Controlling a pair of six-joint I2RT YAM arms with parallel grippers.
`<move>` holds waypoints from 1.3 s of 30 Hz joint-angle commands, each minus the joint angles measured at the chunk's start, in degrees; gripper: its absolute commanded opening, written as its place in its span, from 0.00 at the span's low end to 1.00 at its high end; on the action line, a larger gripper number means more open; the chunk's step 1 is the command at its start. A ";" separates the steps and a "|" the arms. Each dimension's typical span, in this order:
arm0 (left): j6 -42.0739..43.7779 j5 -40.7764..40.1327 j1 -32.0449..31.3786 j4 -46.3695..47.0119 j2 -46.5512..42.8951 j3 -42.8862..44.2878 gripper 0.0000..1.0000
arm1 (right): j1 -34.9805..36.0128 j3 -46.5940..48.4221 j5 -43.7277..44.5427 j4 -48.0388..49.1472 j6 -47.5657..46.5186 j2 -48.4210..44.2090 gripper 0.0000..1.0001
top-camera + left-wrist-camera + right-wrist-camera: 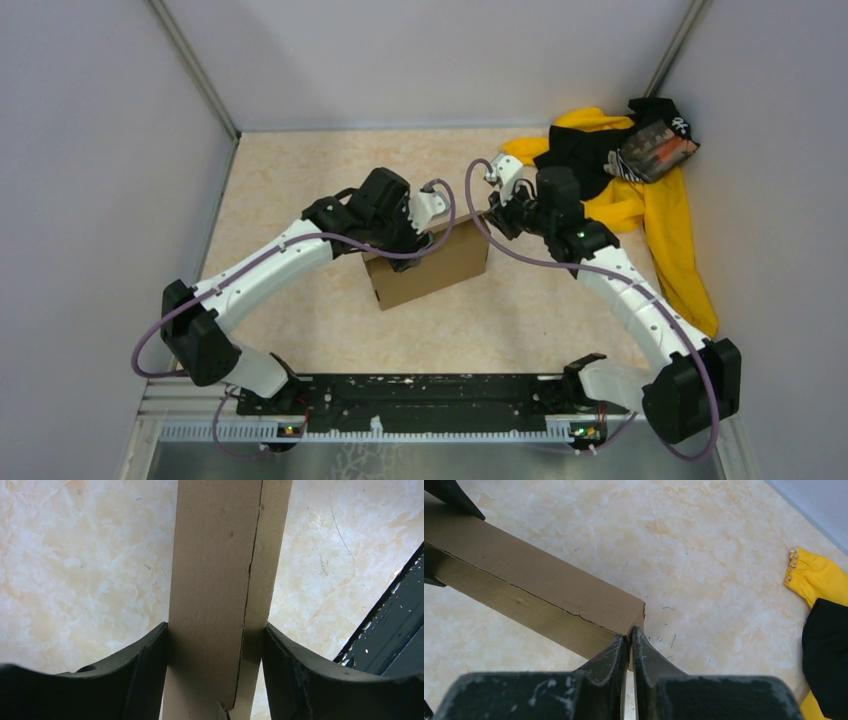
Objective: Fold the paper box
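While under box (435, 265), mottled table (300, 190) (grey-walled)

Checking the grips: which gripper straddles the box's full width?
The left gripper: its fingers clamp both faces of the paper box; the right gripper pinches only a thin corner edge.

The paper box (220, 580) runs as a tall brown cardboard band up the middle of the frame, a thin, ragged seam running down it right of its centre. The left gripper (215, 630) clamps it low down, its black jaws pressed against the box's two sides, one to the left and one to the right. Pale marbled desk (75, 555) shows on both sides of the box. To the box's lower right, a dark speckled rail (395, 635) crosses the corner at a slant.
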 commanded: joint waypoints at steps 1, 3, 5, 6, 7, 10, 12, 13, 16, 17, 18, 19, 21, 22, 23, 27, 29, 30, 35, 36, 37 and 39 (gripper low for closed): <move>-0.35 1.26 -0.93 -1.62 0.89 0.85 0.54 | 1.47 4.67 -0.60 0.64 1.96 0.45 0.05; -0.38 1.25 -0.98 -1.52 0.81 0.77 0.54 | 1.47 5.65 -0.38 -0.15 2.23 0.83 0.05; -0.37 1.29 -1.13 -1.60 0.91 0.88 0.54 | 1.51 6.70 -0.22 -1.32 2.40 1.37 0.05; -0.38 1.32 -1.18 -1.64 0.95 0.96 0.54 | 1.55 7.41 -0.13 -2.11 2.44 1.70 0.04; -0.35 1.31 -1.20 -1.62 1.06 1.06 0.54 | 1.56 7.99 0.03 -2.73 2.45 2.02 0.04; -0.38 1.24 -1.38 -1.62 1.31 1.10 0.54 | 1.71 9.18 0.31 -4.04 2.46 2.67 0.04; -0.29 1.24 -1.41 -1.64 1.35 1.10 0.53 | 1.86 9.48 0.50 -4.50 2.43 2.74 0.04; -0.25 1.24 -1.52 -1.60 1.49 1.10 0.53 | 1.95 9.78 0.51 -4.94 2.43 2.86 0.04; -0.32 1.24 -1.66 -1.54 1.51 1.06 0.53 | 2.15 10.72 0.73 -5.98 2.43 3.28 0.03; -0.31 1.28 -1.66 -1.55 1.57 1.02 0.53 | 2.25 10.87 0.82 -6.30 2.43 3.41 0.03; -0.28 1.32 -1.70 -1.56 1.57 1.01 0.53 | 2.38 11.11 0.86 -6.59 2.43 3.53 0.03; -0.30 1.28 -1.81 -1.48 1.59 1.02 0.53 | 2.44 11.38 0.91 -6.89 2.43 3.65 0.03; -0.31 1.36 -1.85 -1.51 1.48 1.01 0.53 | 2.66 11.90 1.08 -7.46 2.51 3.87 0.03; -0.32 1.36 -1.93 -1.51 1.54 1.01 0.53 | 2.74 12.09 1.17 -7.66 2.56 3.93 0.03; -0.30 1.33 -1.94 -1.51 1.57 1.03 0.53 | 2.85 12.28 1.28 -7.92 2.64 4.10 0.03; -0.32 1.39 -2.06 -1.46 1.71 1.06 0.53 | 3.26 12.69 1.48 -8.74 2.78 4.31 0.03; -0.31 1.34 -2.11 -1.31 1.74 0.82 0.53 | 3.47 12.48 1.67 -8.91 2.63 4.25 0.03; -0.28 1.31 -2.14 -1.37 1.85 0.76 0.53 | 3.49 12.25 1.99 -9.04 2.60 4.32 0.05; -0.21 1.16 -2.12 -1.29 1.60 0.58 0.53 | 3.49 9.21 3.20 -7.71 2.41 2.81 0.14; -0.09 1.11 -2.12 -1.28 1.60 0.51 0.53 | 3.49 8.68 3.42 -7.28 2.42 2.46 0.16; -0.10 1.09 -2.12 -1.29 1.60 0.51 0.53 | 3.49 8.27 3.61 -7.04 2.43 2.13 0.17; -0.07 1.05 -2.12 -1.22 1.66 0.45 0.53 | 3.49 7.57 4.13 -6.64 2.43 1.60 0.21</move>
